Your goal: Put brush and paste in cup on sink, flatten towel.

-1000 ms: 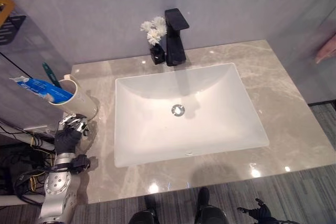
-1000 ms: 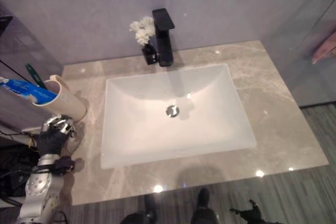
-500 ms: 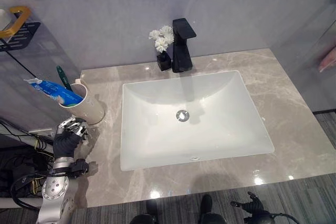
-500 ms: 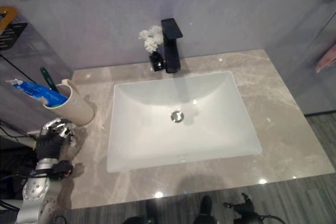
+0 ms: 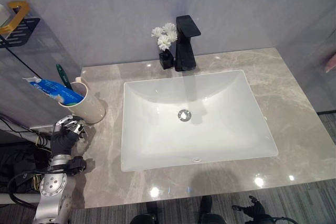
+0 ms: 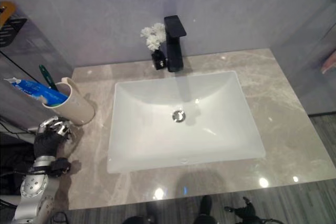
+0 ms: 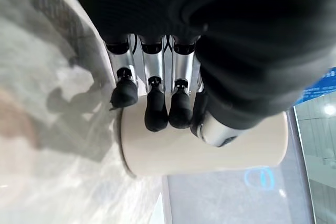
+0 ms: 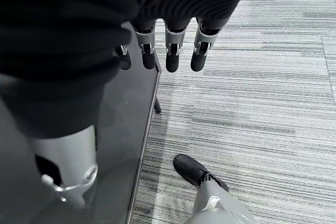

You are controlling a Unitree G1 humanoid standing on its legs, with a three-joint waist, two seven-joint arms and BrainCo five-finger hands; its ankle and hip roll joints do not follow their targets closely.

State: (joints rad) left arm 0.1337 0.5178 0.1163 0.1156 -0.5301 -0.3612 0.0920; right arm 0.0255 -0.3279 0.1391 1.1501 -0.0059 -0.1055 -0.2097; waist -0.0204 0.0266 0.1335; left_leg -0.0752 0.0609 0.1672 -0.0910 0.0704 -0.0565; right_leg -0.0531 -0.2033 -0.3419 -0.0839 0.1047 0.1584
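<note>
A beige cup [image 5: 88, 106] stands upright on the grey marble counter [image 5: 294, 114], left of the white sink [image 5: 124, 129]. A blue toothpaste tube [image 5: 51, 89] and a green toothbrush [image 5: 63, 76] stick out of its mouth. My left hand [image 5: 65, 135] hovers just in front of the cup with nearly closed fingers [image 7: 156, 114] and holds nothing; the cup's side [image 7: 210, 153] shows close past them. My right hand [image 8: 173, 51] hangs low beside the dark cabinet, fingers straight and empty, over the carpet.
A black faucet [image 5: 186, 43] and a small black vase of white flowers [image 5: 165, 45] stand behind the basin. A black wire shelf [image 5: 20, 23] hangs on the left wall. Something pink [image 5: 331, 62] shows at the right edge.
The whole picture has shifted, so the camera moved. The cup looks more upright than a second ago. My left hand sits slightly further back from its base.
</note>
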